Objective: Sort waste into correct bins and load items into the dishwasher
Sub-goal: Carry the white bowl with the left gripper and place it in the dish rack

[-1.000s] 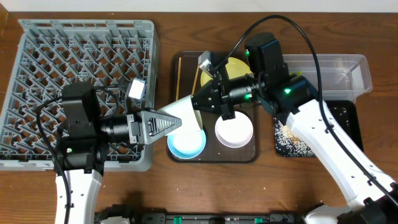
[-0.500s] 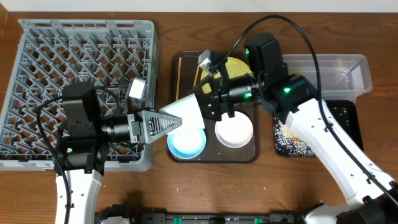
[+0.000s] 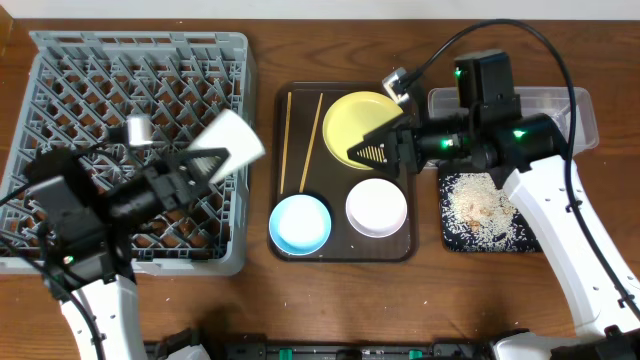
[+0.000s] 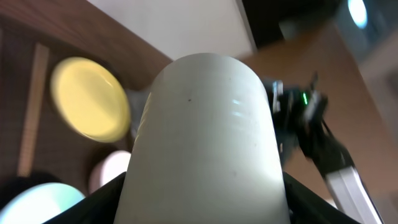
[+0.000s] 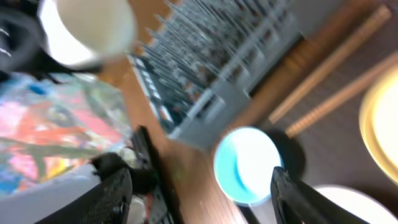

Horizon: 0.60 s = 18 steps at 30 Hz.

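Observation:
A white cup (image 3: 233, 141) hangs tilted over the grey dish rack (image 3: 90, 90), with my left gripper (image 3: 208, 160) shut on its sides. In the left wrist view the cup (image 4: 205, 130) fills the middle, a black finger on either side of it. My right gripper (image 3: 362, 152) stands open and empty above the yellow plate (image 3: 362, 118). In the right wrist view its fingers (image 5: 115, 193) are spread wide over the blue bowl (image 5: 249, 165), with the cup (image 5: 90, 28) far off at the top left.
The brown tray (image 3: 340, 250) holds two chopsticks (image 3: 287, 140), the blue bowl (image 3: 299, 223) and a white bowl (image 3: 376, 208). A clear bin (image 3: 560, 110) stands at the right. In front of it lies a black tray (image 3: 480, 212) with food scraps.
My right gripper has opened, let go of the cup and drawn back right over the yellow plate. My left gripper has carried the cup left, from the tray to above the rack.

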{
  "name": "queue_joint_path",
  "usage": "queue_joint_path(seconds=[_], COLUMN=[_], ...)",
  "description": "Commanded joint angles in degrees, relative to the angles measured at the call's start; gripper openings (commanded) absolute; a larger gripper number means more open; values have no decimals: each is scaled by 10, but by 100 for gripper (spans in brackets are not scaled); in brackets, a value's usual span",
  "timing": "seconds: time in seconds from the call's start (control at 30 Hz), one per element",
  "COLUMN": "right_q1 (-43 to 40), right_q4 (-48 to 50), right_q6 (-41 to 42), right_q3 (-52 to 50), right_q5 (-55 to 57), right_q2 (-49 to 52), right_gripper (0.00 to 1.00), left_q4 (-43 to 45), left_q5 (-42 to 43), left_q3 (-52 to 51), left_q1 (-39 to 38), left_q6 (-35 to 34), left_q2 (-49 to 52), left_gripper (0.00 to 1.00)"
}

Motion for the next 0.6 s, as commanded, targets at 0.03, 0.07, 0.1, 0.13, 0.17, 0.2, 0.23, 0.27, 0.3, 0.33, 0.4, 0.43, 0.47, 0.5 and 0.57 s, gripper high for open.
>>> queue_joint_path(seconds=[0.03,0.07,0.1,0.13,0.17,0.2,0.23,0.27,0.3,0.33,0.4,0.43,0.47,0.5,0.57], right_q1=[26,32,38,44,49,55,60,64,69,73,80,83,87,89,94], right_q4=[-34,-37,-38,-39,-39,-38,-38,-38,-38,-38,-38,-39,-39,-39,-39], right_q6=[-26,-26,-26,-26,-26,-26,-26,-26,-27,-28,-27,-27,-27,-28,-27], right_q3=[2,2,2,2,2,2,2,2,2,2,2,2,2,2,2], right_q5=[94,103,111,117,124,129,133,137,139,143,154,159,165,170,178], right_q2=[-3,-3,-3,-3,-3,-3,-3,-3,-3,-3,-3,-3,-3,-3,-3], right_gripper=[70,70,70,70,71,72,72,72,72,72,72,72,72,72,73], left_q4=[3,2,-1,-6,-11,-16,-22,-29,-38,-51,-109,-139,-177,-214,-283], left_q5=[-43,-51,-61,-72,-84,-98,-112,-127,-142,-161,-227,-263,-310,-362,-463], left_q3=[9,9,9,9,9,9,9,9,9,10,22,31,44,60,101], left_q1=[76,87,99,110,119,126,130,130,130,130,130,130,130,130,130], left_q6=[-19,-19,-20,-21,-21,-21,-21,-21,-20,-17,4,15,31,43,64], left_q2=[-7,-7,-7,-7,-7,-7,-7,-7,-7,-7,-7,-7,-7,-7,-7], left_gripper=[49,49,48,47,47,47,46,46,46,45,43,43,43,42,43])
